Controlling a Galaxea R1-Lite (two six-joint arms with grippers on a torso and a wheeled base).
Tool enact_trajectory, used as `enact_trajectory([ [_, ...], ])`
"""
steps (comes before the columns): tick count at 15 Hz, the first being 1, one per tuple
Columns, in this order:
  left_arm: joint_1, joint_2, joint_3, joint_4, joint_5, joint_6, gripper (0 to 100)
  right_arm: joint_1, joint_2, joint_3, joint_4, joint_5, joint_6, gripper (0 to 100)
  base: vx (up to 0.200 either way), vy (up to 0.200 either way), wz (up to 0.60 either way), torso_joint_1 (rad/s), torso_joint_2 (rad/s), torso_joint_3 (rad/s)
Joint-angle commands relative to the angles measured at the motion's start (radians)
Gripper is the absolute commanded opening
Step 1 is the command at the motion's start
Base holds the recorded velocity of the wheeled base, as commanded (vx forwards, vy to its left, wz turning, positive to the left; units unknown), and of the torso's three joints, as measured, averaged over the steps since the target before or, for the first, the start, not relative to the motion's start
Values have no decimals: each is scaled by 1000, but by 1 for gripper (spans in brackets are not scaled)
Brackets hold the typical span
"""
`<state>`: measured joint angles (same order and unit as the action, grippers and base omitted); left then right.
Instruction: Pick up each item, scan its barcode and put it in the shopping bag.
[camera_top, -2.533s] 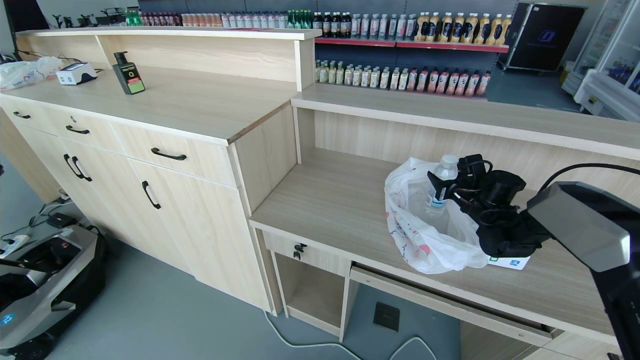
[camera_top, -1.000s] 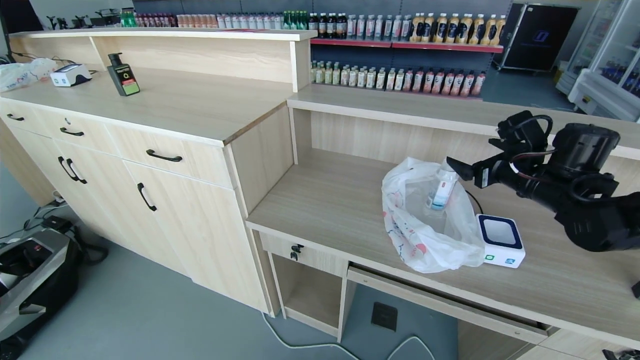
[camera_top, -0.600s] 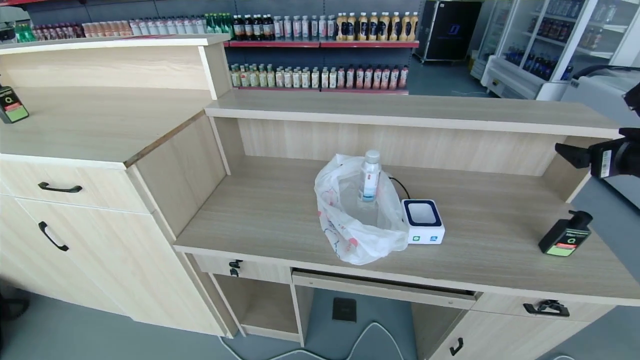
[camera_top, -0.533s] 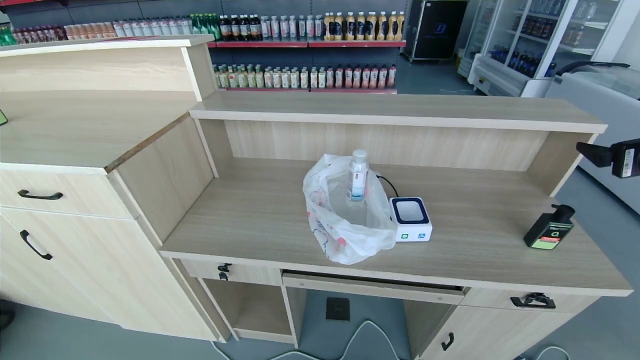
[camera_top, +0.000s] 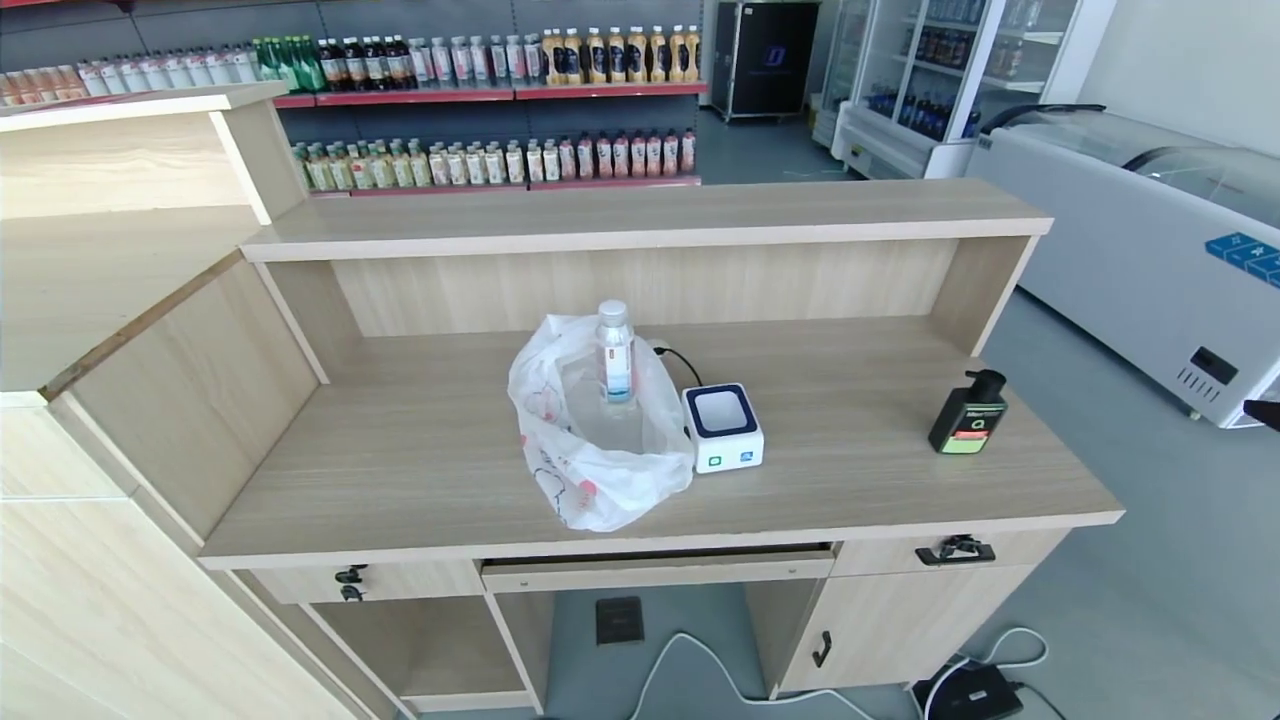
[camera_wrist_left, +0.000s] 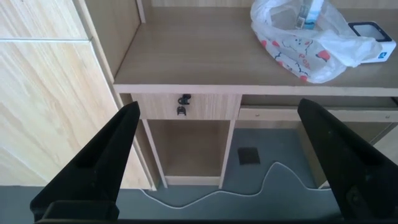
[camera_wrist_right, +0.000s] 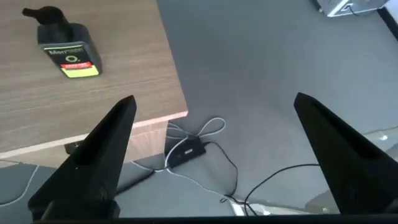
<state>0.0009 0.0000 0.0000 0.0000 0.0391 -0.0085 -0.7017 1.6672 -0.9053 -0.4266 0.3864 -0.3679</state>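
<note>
- Wood-grain tabletop (camera_top: 850, 400): a lower desk with a raised ledge along its far side and a taller cabinet on its left.
- Shopping bag (camera_top: 590, 450): white plastic with red print, mouth open, standing left of centre on the tabletop.
- Water bottle (camera_top: 615, 350): clear with a white cap, upright inside the shopping bag.
- Scanner (camera_top: 722, 427): a white box with a dark-framed window, set against the bag's right side, its cable running off behind.
- Pump bottle (camera_top: 968, 412): black with a green label, upright near the right end of the tabletop, well apart from the bag.
- Left claw (camera_wrist_left: 217, 106): fingers spread wide and holding nothing, raised and on the near side of the tabletop's left front corner.
- Right claw (camera_wrist_right: 214, 98): fingers spread wide and holding nothing, over grey floor past the tabletop's right end.
- Background: drink shelves and chest freezers at the far side.
- Change: the camera has swung right. 2.5 s ago the right claw was at the water bottle in the bag; it has since drawn off to the right, and the bottle stays in the bag.
</note>
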Motion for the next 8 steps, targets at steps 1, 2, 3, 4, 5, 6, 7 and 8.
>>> enact_trajectory([
  [1, 1, 0, 0, 0, 1, 1, 100, -16, 195, -152, 0, 164, -37, 100, 0, 0, 0, 0, 0, 0],
  [2, 1, 0, 0, 0, 1, -1, 100, 10, 223, -198, 5, 224, -37, 100, 0, 0, 0, 0, 0, 0],
  [3, 1, 0, 0, 0, 1, -1, 100, 31, 243, -216, 5, 253, -37, 100, 0, 0, 0, 0, 0, 0],
  [4, 1, 0, 0, 0, 1, -1, 100, 41, 256, -218, 5, 269, -39, 100, 0, 0, 0, 0, 0, 0],
  [5, 1, 0, 0, 0, 1, -1, 100, 53, 284, -227, 5, 304, -39, 100, 0, 0, 0, 0, 0, 0],
  [6, 1, 0, 0, 0, 1, 1, 100, 57, 309, -236, 5, 316, -40, 100, 0, 0, 0, 0, 0, 0],
  [7, 1, 0, 0, 0, 1, -1, 100, 60, 328, -244, 5, 319, -46, 100, 0, 0, 0, 0, 0, 0],
  [8, 1, 0, 0, 0, 1, 1, 100, 62, 344, -250, 5, 319, -54, 100, 0, 0, 0, 0, 0, 0],
])
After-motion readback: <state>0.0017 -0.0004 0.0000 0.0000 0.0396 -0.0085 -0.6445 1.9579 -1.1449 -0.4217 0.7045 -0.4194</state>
